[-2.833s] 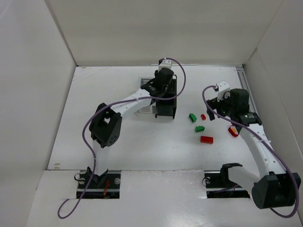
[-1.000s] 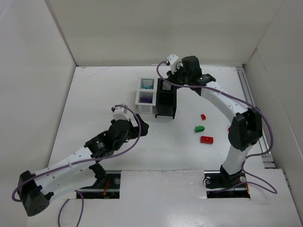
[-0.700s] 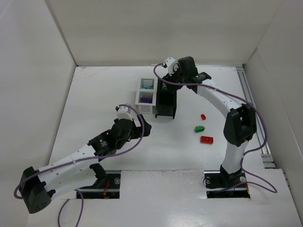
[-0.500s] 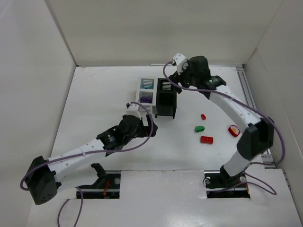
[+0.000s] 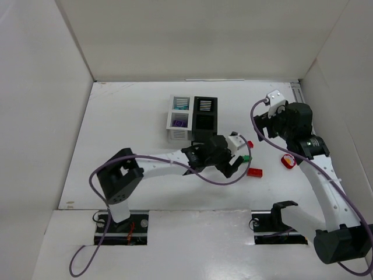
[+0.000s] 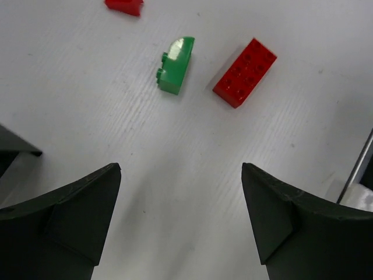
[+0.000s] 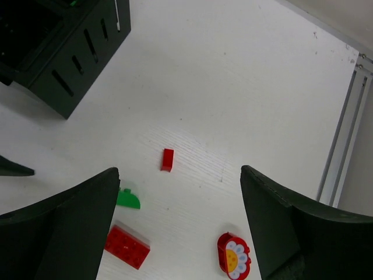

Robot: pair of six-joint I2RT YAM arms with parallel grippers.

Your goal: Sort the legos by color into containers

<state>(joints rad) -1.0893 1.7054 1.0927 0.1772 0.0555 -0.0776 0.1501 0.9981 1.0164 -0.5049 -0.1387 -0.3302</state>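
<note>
My left gripper (image 5: 235,158) (image 6: 180,170) hangs open and empty just short of a green lego (image 6: 176,65) (image 5: 246,158). A red studded brick (image 6: 245,73) (image 5: 254,172) lies beside the green one, and a small red lego (image 6: 124,6) (image 5: 250,143) lies beyond. My right gripper (image 5: 262,127) (image 7: 179,170) is open and empty, high above these legos (image 7: 168,159). A red flower piece (image 7: 233,256) (image 5: 287,161) lies to the right. The white container (image 5: 171,121) holds teal and purple legos. The black container (image 5: 204,116) (image 7: 64,52) stands beside it.
A metal rail (image 7: 341,140) runs along the table's right edge by the side wall. White walls enclose the table on the left, back and right. The left arm's links (image 5: 157,166) stretch across the near middle of the table.
The left arm swung from the near left across to the loose legos. The right arm drew back from above the black container to the right, and its gripper opened.
</note>
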